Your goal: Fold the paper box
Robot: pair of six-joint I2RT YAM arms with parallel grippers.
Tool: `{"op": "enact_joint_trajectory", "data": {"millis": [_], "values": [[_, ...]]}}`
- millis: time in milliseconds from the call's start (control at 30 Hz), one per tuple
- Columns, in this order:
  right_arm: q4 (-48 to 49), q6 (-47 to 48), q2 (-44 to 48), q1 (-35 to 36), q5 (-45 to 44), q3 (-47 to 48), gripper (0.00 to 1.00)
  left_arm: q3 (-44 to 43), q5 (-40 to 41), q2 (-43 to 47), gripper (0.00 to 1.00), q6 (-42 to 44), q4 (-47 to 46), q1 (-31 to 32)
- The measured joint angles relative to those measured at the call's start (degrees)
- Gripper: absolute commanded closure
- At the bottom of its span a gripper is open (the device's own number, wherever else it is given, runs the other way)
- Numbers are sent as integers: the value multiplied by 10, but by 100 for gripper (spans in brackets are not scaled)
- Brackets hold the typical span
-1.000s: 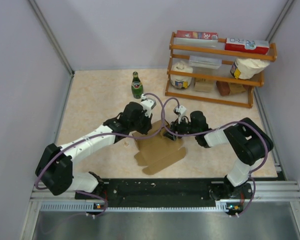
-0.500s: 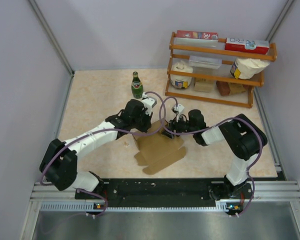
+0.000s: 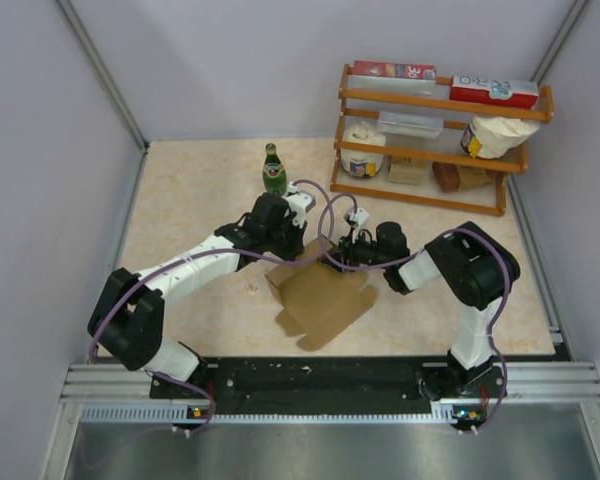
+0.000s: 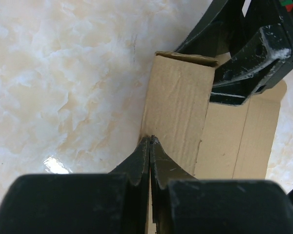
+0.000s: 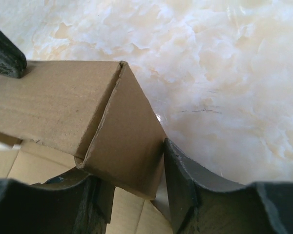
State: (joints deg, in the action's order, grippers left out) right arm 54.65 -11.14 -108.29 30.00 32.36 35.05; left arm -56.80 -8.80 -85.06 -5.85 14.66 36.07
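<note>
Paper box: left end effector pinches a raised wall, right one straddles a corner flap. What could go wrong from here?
1. The left end effector holds the paper box only by a thin wall edge; a pull could slip off or tear it.
2. The corner flap lies at a slant in the right end effector, so closing may crease it askew.
3. The green bottle stands just beyond the left arm and might get knocked.

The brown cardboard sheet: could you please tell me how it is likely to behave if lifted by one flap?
The cardboard sheet looks thin and corrugated, so it is probably light and stiff within each panel. One wall stands up along a crease, so it would likely hinge there rather than lift flat.
</note>
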Motion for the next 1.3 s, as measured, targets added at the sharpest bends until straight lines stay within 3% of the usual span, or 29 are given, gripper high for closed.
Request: {"op": "enact_joint_trajectory", "data": {"millis": [800,1300], "values": [[69,-19,-14,34,-103,-1,87,0,-50,-3,100,-5,-16,-3],[69,-4,-14,49,-134,-1,92,5,-82,-3,100,-17,-34,-7]]}}
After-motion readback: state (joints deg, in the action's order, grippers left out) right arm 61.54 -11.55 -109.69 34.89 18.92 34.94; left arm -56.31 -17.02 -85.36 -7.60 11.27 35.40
